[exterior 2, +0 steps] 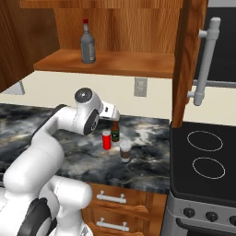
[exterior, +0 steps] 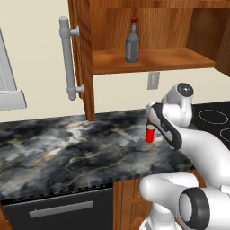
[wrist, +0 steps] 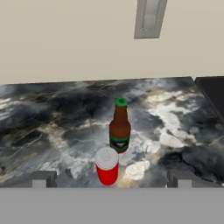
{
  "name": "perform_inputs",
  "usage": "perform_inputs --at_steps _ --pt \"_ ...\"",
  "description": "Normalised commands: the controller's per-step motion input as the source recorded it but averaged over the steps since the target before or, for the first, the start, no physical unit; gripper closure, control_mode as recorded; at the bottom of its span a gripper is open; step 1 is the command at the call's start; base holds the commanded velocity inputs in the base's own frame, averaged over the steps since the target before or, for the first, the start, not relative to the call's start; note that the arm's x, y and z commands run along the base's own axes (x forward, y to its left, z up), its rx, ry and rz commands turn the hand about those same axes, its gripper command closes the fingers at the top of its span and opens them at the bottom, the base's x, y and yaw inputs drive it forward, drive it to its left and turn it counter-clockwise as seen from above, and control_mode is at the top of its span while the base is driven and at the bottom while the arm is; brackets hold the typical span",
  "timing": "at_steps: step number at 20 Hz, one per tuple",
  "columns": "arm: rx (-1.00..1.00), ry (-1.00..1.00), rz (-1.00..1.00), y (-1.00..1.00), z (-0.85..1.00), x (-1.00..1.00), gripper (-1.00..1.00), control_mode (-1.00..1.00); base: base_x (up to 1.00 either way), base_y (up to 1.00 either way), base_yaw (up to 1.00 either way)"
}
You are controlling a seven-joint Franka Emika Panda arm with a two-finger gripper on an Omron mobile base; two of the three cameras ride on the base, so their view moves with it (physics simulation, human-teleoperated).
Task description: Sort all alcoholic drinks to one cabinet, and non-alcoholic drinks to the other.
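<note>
A: What's nearest the arm on the counter?

B: The gripper (wrist: 111, 180) hangs over the dark marble counter (exterior: 54, 148), its two finger tips (wrist: 43, 178) spread wide apart with nothing between them. Right in front of it stands the red can (wrist: 106, 166), upright. In the right base view the can (exterior 2: 107, 139) sits just past the wrist.

A: And the beer?

B: The brown beer bottle (wrist: 120, 127) with the green label stands upright just behind the can, close beside it; I can't tell whether they touch. In the right base view the bottle (exterior 2: 115, 131) is partly tucked behind the hand.

A: Any other drink down there?

B: A short dark cup with a pale lid (exterior 2: 125, 151) stands on the counter to the right of the can, a bit nearer the counter's front edge, by the black stove (exterior 2: 207, 161).

A: Further back?

B: A wall outlet (wrist: 149, 18) on the cream wall, above the counter behind the bottle.

A: And up high?

B: The reddish-brown wall cabinet (exterior: 148, 60) stands open, its door (exterior: 83, 58) with the long grey bar handle (exterior: 67, 58) swung out. On its shelf the grey glass bottle with the red cap (exterior: 132, 42) stands upright, alone, well apart from the drinks below
</note>
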Motion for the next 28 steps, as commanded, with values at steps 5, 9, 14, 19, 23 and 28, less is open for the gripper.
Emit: perform_inputs --at_steps 5,9,14,19,23,28 --pt "-0.01 0.0 0.0 -0.02 -0.31 0.14 -1.0 -1.0 0.0 0.0 0.0" --pt "0.0 0.0 0.0 -0.02 -0.25 0.17 -1.0 -1.0 0.0 0.0 0.0" --pt "0.0 0.0 0.0 -0.01 -0.16 0.2 -1.0 -1.0 0.0 0.0 0.0" --pt "0.0 0.0 0.0 0.0 -0.12 0.22 -1.0 -1.0 0.0 0.0 0.0" --pt "-0.01 0.0 0.0 -0.02 -0.13 0.19 -1.0 -1.0 0.0 0.0 0.0" --pt "-0.01 0.0 0.0 -0.07 -0.16 0.16 -1.0 -1.0 0.0 0.0 0.0"
